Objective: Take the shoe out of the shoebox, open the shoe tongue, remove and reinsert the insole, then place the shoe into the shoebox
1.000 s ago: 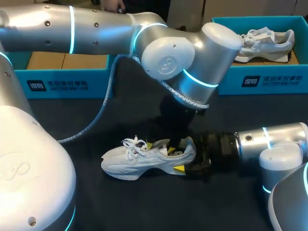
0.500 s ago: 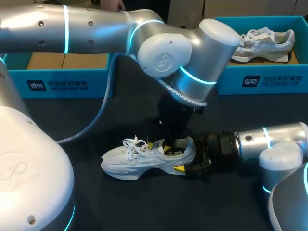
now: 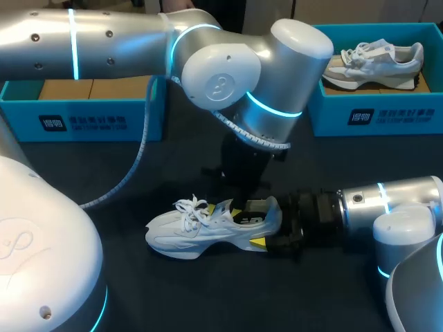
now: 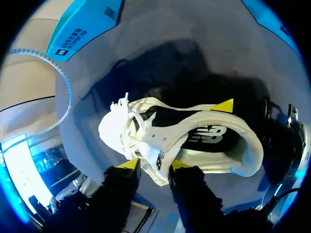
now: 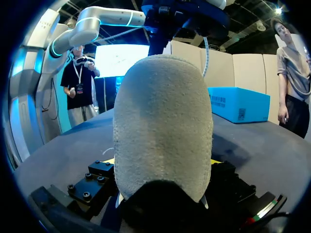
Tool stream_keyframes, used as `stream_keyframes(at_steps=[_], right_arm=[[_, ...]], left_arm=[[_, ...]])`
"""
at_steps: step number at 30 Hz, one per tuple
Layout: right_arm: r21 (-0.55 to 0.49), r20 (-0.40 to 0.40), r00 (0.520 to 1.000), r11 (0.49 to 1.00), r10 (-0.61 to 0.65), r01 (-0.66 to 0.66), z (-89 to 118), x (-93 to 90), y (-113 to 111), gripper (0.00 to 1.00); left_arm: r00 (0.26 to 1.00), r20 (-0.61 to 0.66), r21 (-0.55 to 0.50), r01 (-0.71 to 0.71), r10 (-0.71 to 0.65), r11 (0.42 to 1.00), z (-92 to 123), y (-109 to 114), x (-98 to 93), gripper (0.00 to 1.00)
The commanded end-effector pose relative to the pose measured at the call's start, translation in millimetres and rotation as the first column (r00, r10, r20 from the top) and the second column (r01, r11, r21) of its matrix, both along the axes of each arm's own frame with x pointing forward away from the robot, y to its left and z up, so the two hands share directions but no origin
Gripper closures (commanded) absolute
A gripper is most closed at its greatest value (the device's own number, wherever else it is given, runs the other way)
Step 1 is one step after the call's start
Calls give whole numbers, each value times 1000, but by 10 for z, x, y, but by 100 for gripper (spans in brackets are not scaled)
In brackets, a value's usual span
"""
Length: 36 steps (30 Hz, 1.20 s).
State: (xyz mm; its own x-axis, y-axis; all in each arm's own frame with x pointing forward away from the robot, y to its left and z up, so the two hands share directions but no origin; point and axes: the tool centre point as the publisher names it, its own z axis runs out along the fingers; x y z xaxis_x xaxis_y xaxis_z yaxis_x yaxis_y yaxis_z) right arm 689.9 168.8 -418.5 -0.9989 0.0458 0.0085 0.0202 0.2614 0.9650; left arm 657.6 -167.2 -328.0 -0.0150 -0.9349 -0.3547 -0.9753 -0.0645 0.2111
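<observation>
A white shoe (image 3: 208, 232) lies on its sole on the dark table, toe to the left. My right gripper (image 3: 246, 225) comes in low from the right and is shut on the shoe's heel (image 5: 163, 131), which stands between its fingers in the right wrist view. My left arm reaches over from the left, and its wrist (image 3: 246, 169) hangs right above the shoe's opening. In the left wrist view my left gripper (image 4: 154, 165) is closing on the white shoe tongue (image 4: 158, 158), a yellow tip on either side. The black inside of the shoe (image 4: 204, 138) shows beyond it.
A blue shoebox (image 3: 374, 114) at the back right holds a second pale shoe (image 3: 377, 61). Another blue box (image 3: 97, 121) stands at the back left with brown card inside. The left arm's grey cable (image 3: 138, 166) droops over the table left of the shoe.
My left arm has shifted left and its gripper has risen a little, narrowing around the tongue. The right gripper and the shoe have kept still.
</observation>
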Motion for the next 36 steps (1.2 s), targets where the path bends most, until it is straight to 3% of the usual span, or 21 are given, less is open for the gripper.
stream_keyframes(at_steps=[1,2,13,22,25,29,36], right_arm=[[-4,1,1000,1000,0,0,-2,4,11,100],[-4,1,1000,1000,0,0,-2,4,11,100],[-4,1,1000,1000,0,0,-2,4,11,100],[-4,1,1000,1000,0,0,-2,4,11,100],[-4,1,1000,1000,0,0,-2,4,11,100],[-4,1,1000,1000,0,0,-2,4,11,100],[-4,1,1000,1000,0,0,-2,4,11,100]], left_arm=[[1000,-15,18,5,-5,1000,-66,-81,-9,87],[1000,-17,12,3,-3,1000,-53,-61,-6,100],[1000,8,-138,-9,11,990,183,199,-42,100],[1000,25,-228,11,-5,974,205,352,-59,100],[999,27,-252,22,-16,968,206,391,-55,92],[999,33,-258,45,-38,965,182,364,-28,55],[997,41,-222,79,-72,972,118,209,29,45]])
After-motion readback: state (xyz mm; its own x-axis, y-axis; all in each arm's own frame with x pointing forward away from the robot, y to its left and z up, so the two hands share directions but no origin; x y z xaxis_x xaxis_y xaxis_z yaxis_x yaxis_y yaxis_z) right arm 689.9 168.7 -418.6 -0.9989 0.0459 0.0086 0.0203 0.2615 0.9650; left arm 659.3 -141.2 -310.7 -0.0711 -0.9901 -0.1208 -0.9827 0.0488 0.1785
